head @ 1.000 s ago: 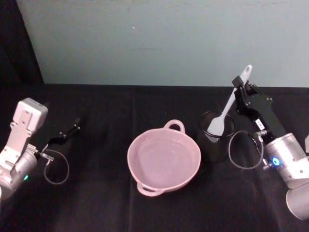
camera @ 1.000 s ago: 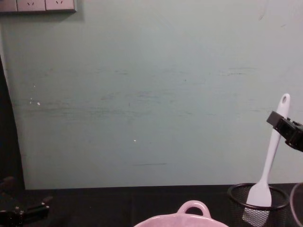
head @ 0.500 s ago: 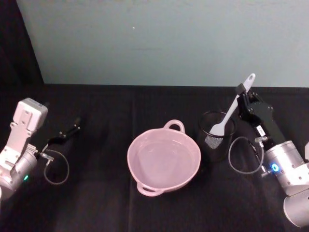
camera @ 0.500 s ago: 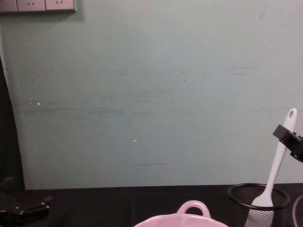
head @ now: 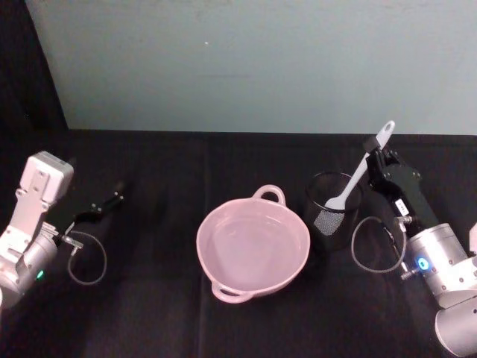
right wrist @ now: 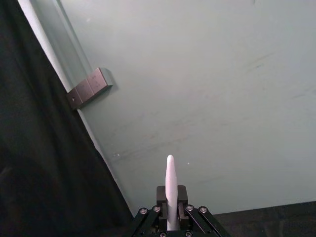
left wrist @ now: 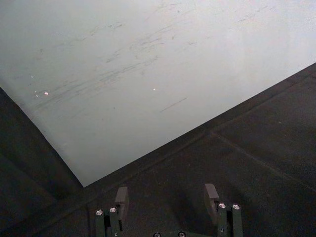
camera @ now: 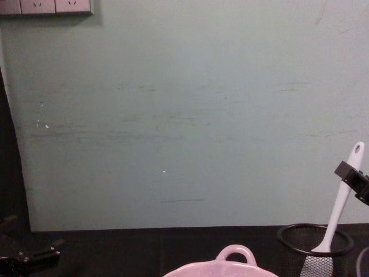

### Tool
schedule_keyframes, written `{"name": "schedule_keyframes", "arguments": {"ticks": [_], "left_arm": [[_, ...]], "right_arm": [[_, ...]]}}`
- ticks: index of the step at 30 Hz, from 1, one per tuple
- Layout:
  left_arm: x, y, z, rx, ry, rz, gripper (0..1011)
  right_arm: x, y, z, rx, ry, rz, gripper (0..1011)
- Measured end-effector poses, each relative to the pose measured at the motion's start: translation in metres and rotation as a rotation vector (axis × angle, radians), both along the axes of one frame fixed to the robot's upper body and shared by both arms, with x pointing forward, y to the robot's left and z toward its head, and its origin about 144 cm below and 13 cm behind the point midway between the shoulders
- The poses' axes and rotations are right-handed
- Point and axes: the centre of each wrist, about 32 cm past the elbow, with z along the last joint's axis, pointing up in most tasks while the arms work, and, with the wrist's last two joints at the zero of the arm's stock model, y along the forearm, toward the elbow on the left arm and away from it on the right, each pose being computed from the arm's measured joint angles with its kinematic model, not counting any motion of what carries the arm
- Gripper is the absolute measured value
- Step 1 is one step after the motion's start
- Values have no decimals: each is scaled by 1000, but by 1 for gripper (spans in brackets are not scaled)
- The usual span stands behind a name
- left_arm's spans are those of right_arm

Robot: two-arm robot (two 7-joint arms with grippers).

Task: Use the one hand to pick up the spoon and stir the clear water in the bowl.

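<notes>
Nearest the robot in the head view sits the pale pink bowl (head: 253,249) on the black table (head: 164,313), round, with a small loop handle on its far rim and another on its near rim; its inside looks glossy, perhaps from clear water, though that is hard to judge. At the left edge the left gripper (head: 104,205) hangs low over the table, well apart from the bowl, its black fingers (left wrist: 121,197) standing apart with nothing between them in the left wrist view. Just beyond and to the right of the bowl stands a black wire-mesh cup (head: 333,209), close beside the bowl's rim. The white spoon (head: 363,168) leans in that cup, its flat head down inside the mesh and its long handle slanting up and to the right, the holed end topmost. The right gripper (head: 375,154) is clamped on the upper part of that handle, its jaws closed against both sides of it, as the right wrist view shows with the handle tip rising between the finger pads (right wrist: 160,194). Behind everything runs the pale green wall (head: 253,60).
</notes>
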Motion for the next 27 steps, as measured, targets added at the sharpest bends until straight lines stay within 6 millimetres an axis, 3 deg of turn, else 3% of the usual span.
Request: {"name": "schedule_keyframes", "arguments": {"ticks": [27], "left_arm": [[0, 0, 0, 0, 0, 0, 1005]], "right_arm": [[-4, 1, -5, -20, 55, 12, 126]]}}
